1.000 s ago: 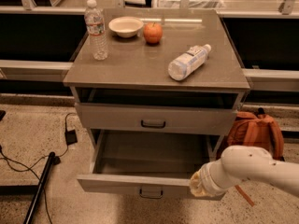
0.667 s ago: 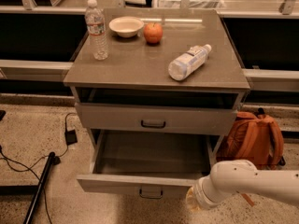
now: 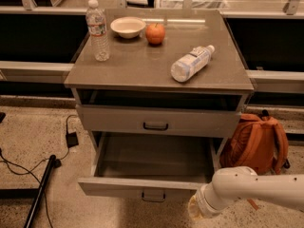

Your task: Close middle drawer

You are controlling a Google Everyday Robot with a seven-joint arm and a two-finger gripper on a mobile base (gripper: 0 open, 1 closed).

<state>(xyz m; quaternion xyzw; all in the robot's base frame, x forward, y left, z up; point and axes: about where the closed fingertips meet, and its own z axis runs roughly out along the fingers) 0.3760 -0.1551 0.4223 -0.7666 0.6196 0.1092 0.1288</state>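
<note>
A grey metal cabinet stands on a speckled floor, seen from the front and slightly above. A white robot arm enters from the lower right, and its end effector [image 3: 194,212] sits at the bottom edge of the view, low in front of the cabinet. It is too blurred there, so I cannot tell whether it is apart or together, and it holds nothing that can be seen.

The middle drawer [image 3: 142,188] is pulled far out towards the viewer, its long shallow box empty. Its low front panel lies just to the left of the end effector and a little further back, with the panel's right end nearest. The panel's long axis runs left to right, and the box runs straight back into the cabinet. In my judgement, closing it calls for a push away from the viewer, on the panel face. The small dark pull handle [image 3: 153,196] is at the panel's centre, further left of the end effector.

Above and behind the end effector, the worktop [image 3: 142,72] carries an upright water bottle [image 3: 98,30], a pale bowl [image 3: 128,26], an orange fruit [image 3: 155,33] and a lying bottle [image 3: 191,63]. Both bottles carry labels, but no writing can be read. An orange backpack [image 3: 259,144] rests up and to the right of the end effector.
</note>
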